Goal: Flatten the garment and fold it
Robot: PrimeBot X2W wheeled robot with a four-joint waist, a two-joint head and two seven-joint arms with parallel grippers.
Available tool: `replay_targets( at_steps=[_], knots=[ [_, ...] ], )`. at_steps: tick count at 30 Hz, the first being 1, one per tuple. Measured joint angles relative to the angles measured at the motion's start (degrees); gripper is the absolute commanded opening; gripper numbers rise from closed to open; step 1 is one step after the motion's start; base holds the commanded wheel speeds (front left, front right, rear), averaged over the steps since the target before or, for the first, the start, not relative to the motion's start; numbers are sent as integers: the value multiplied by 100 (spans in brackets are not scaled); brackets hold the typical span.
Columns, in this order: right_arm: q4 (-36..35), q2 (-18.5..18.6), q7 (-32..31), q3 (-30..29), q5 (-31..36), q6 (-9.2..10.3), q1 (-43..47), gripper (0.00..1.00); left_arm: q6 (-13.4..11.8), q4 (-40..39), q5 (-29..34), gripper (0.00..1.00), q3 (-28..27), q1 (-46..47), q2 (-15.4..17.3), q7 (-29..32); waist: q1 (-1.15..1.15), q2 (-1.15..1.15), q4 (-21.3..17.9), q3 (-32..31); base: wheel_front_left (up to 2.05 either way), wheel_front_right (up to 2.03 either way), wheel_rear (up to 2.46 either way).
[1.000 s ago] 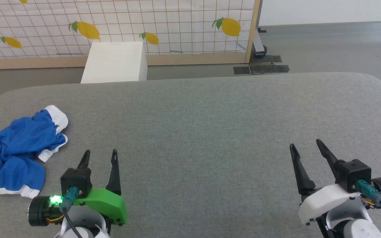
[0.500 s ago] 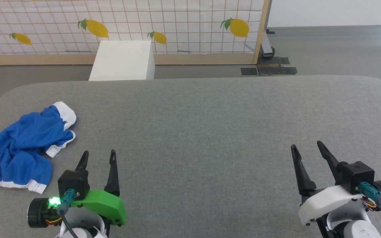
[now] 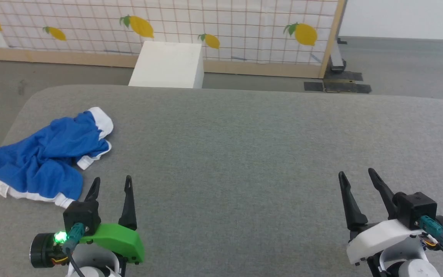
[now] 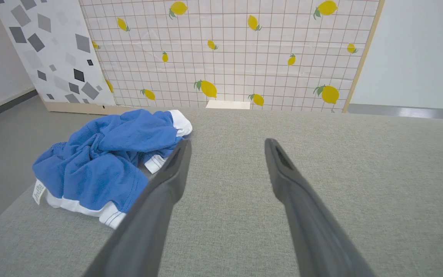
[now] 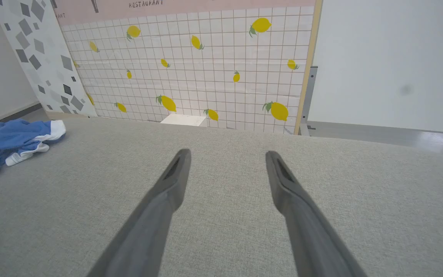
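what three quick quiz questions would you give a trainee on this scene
1. True or false: the blue shorts already lie flat and folded.
2. Which is nearer the shorts: A) the left pincer or B) the right pincer?
3. Fill in: both pincers are ____ and hold nothing.
Key: 1 false, they lie crumpled on the grey table; 2 A; 3 open.
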State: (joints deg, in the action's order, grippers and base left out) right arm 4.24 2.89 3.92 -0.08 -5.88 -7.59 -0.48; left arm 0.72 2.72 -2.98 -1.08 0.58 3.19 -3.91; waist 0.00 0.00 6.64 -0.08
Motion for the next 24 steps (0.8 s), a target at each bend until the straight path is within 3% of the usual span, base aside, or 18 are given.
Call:
replay_targets(
  at_steps=[24],
  knots=[
    [371,-1,276,91,-324,0,53,100,25,116,-164,100,-90,-120,0,-283,0,0,881,-47,0,0,0]
  ],
)
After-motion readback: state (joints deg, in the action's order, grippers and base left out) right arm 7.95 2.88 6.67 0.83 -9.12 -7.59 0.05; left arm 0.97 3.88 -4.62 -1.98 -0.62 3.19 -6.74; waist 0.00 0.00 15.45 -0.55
